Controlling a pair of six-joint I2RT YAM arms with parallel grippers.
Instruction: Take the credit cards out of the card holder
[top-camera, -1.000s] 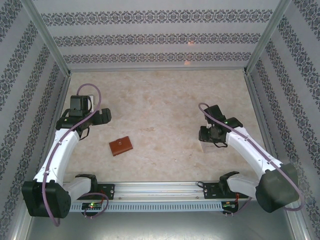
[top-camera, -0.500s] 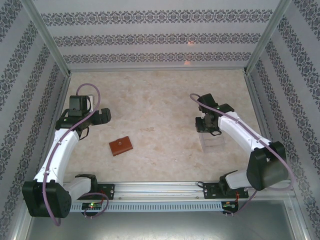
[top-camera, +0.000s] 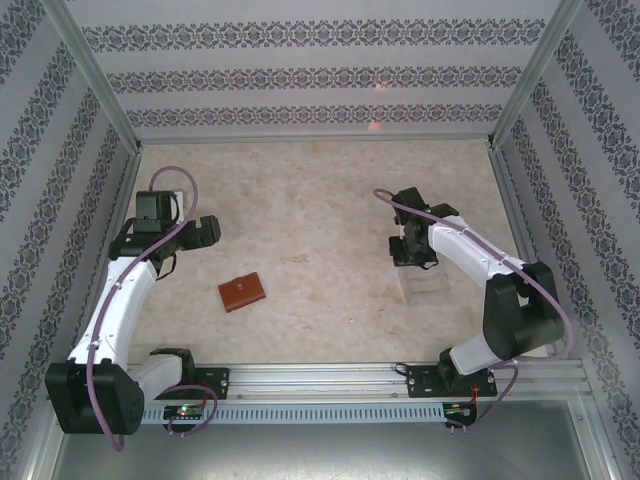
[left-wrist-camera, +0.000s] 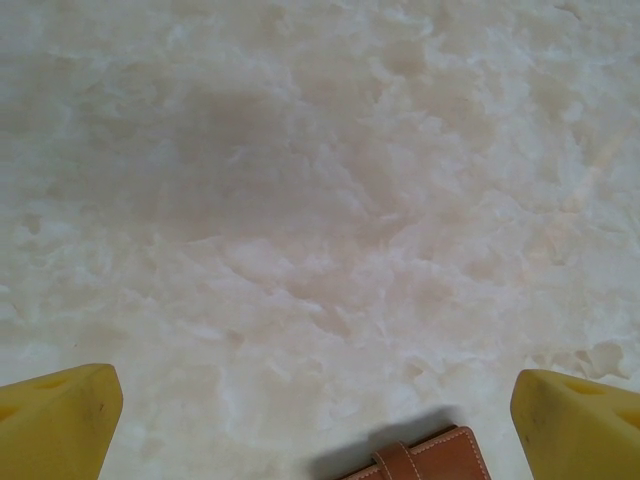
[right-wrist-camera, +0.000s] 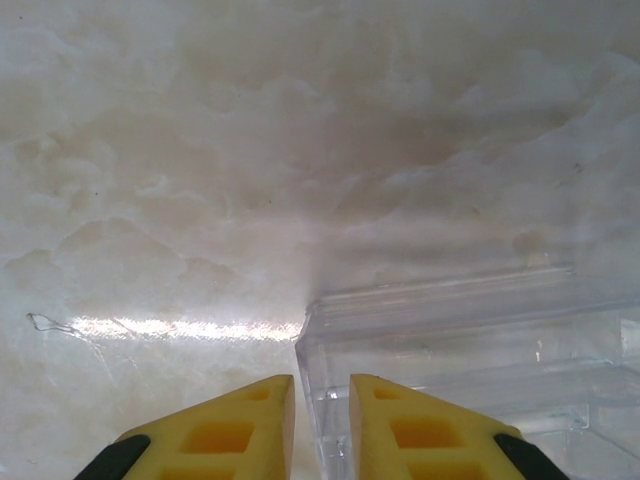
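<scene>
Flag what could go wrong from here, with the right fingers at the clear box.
1. The right gripper has only the thin corner wall of the clear box between its narrow jaws; the box could slip or tip.
2. The card holder lies shut at the bottom edge of the left wrist view, off-centre between the fingers of the open left gripper; a straight descent may miss or shove it.

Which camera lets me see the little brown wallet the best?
The top external view. There the whole card holder lies closed on the table with nothing covering it. The left wrist view catches just its top edge and closing tab, cut off at the bottom of the picture.
</scene>
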